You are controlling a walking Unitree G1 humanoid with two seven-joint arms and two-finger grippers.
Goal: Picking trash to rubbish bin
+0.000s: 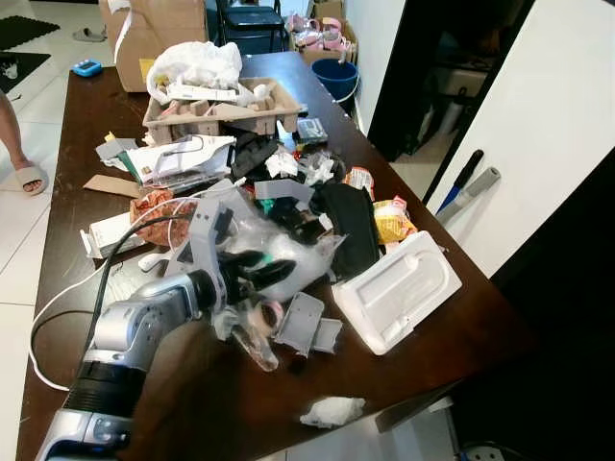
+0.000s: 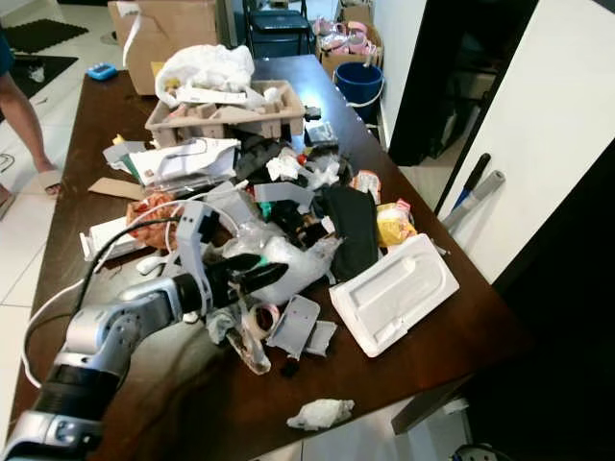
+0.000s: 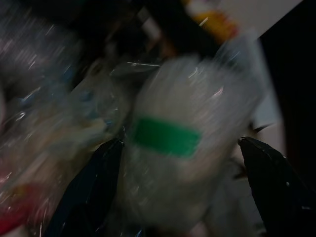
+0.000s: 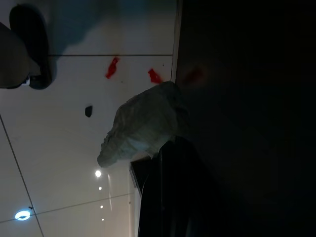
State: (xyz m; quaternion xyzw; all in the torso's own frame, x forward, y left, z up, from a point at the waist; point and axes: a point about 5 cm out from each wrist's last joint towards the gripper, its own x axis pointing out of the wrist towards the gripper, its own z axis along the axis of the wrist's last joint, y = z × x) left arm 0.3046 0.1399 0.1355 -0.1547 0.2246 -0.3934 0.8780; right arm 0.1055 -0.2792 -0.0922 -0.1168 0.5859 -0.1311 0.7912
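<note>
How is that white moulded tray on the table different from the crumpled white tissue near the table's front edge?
The white moulded tray is large, rigid and rectangular with shaped hollows; the crumpled tissue is small, soft and shapeless. The tray lies against the clutter pile beside the black pouch; the tissue sits alone on bare wood by the table edge. Both are white, and neither is touched by the left gripper.
</note>
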